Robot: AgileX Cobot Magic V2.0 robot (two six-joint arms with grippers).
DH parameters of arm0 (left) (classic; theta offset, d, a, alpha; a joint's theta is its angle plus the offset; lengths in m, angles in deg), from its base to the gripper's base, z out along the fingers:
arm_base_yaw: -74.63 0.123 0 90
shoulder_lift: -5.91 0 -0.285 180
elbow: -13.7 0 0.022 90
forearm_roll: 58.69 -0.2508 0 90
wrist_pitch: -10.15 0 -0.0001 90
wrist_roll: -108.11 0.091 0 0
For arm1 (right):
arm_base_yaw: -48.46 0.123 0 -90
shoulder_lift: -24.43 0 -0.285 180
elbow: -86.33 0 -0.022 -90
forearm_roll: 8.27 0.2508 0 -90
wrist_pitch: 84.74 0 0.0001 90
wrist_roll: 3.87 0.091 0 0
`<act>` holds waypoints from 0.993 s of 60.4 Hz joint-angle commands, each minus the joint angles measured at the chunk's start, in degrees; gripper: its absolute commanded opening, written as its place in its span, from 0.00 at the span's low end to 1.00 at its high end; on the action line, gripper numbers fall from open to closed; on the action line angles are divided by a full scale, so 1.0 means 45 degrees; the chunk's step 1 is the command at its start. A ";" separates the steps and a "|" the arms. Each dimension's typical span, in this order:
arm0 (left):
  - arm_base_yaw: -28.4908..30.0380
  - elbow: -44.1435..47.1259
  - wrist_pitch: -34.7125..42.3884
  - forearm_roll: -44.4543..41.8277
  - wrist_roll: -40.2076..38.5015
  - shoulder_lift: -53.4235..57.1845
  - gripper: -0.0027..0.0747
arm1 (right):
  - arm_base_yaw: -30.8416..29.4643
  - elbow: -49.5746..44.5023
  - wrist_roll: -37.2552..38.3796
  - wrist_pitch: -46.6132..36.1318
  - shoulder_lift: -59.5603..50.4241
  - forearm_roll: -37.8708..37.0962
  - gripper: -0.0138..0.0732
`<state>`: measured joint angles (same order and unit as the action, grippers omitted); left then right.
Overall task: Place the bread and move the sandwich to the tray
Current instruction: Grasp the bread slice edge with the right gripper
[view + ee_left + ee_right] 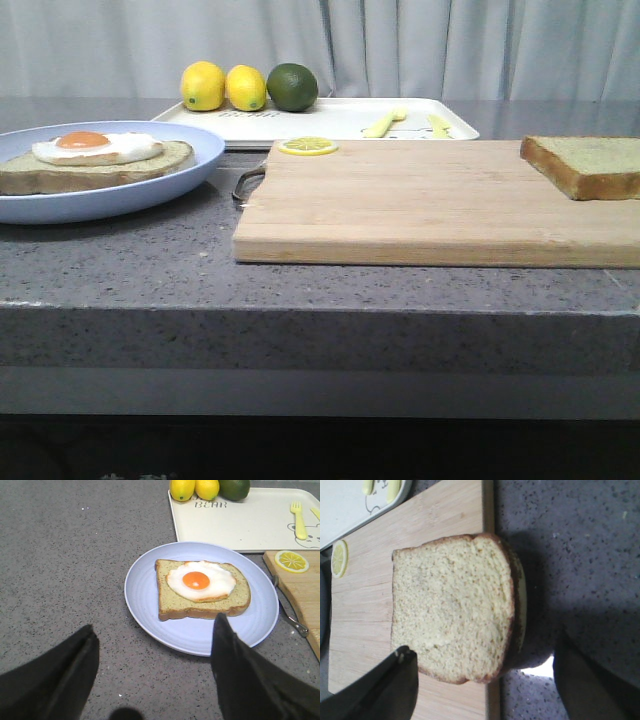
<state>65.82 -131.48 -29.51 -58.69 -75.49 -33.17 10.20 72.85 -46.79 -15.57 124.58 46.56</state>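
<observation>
Lying between the spread-open right pincer [485, 680] fingers, the bread [452, 607] overhangs the cutting board [365, 625].

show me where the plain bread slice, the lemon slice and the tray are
bread [452, 605], right wrist view, middle of its pale face
lemon slice [307, 146], front view, centre of the round, lying on the cutting board's corner
tray [250, 525], left wrist view, bare cream floor

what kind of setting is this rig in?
Looks like a mock kitchen counter: speckled grey stone worktop, wooden cutting board with a bread slice, plus lemons on a tray. Curtain backdrop suggests a lab.
</observation>
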 commanded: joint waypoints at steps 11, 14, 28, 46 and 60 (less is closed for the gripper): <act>-0.0104 -0.0360 0.0966 0.0000 -0.0079 -0.0153 0.65 | -0.0055 0.0419 -0.0749 0.0847 0.0450 0.1520 0.81; -0.0104 -0.0360 0.0966 0.0000 -0.0079 -0.0153 0.65 | 0.0032 0.0419 -0.0823 0.0860 0.0607 0.1592 0.81; -0.0104 -0.0360 0.0966 0.0000 -0.0079 -0.0153 0.65 | 0.0734 0.0419 -0.1246 0.0851 0.1212 0.1704 0.81; -0.0104 -0.0360 0.0966 0.0000 -0.0079 -0.0153 0.65 | 0.0918 0.0419 -0.1267 0.1188 0.1601 0.1946 0.80; -0.0104 -0.0360 0.0966 0.0000 -0.0079 -0.0153 0.65 | 0.0918 0.0419 -0.1282 0.1375 0.1601 0.2184 0.55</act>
<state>65.82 -131.48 -29.38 -58.69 -75.49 -33.17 14.33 73.37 -51.70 -16.54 133.84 52.74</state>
